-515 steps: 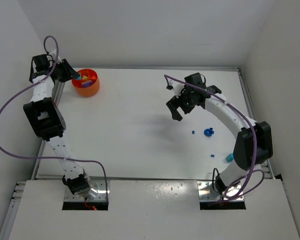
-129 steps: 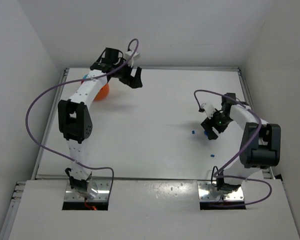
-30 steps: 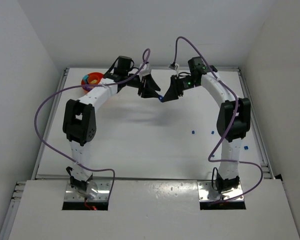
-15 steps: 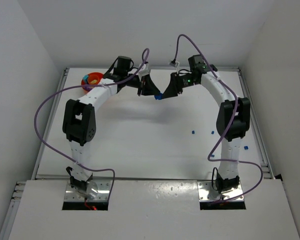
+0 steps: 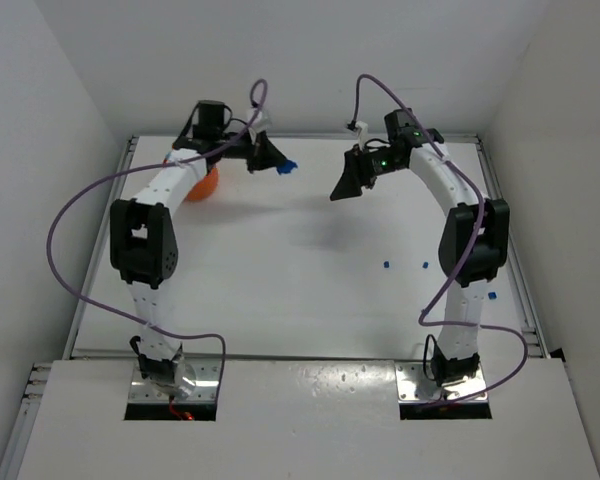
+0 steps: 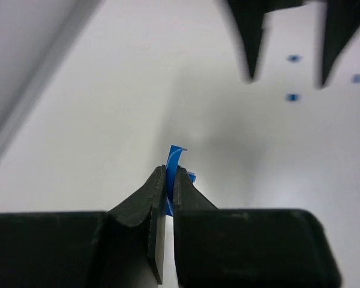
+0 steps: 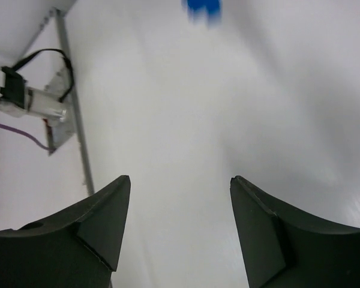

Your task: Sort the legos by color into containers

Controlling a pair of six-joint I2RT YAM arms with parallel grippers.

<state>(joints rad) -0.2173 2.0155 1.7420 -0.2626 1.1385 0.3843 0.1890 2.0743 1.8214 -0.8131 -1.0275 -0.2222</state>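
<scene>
Evidently the left gripper pinches a blue lego tight — likely bound for the orange bowl — while the right gripper gapes empty.

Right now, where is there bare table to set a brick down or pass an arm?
The white table is bare across its middle, between the two arms, down to the near edge. Crowded: the far left corner, where the left arm overlaps the small round orange plastic bowl, and right of centre, where tiny blue plastic bits lie.
</scene>
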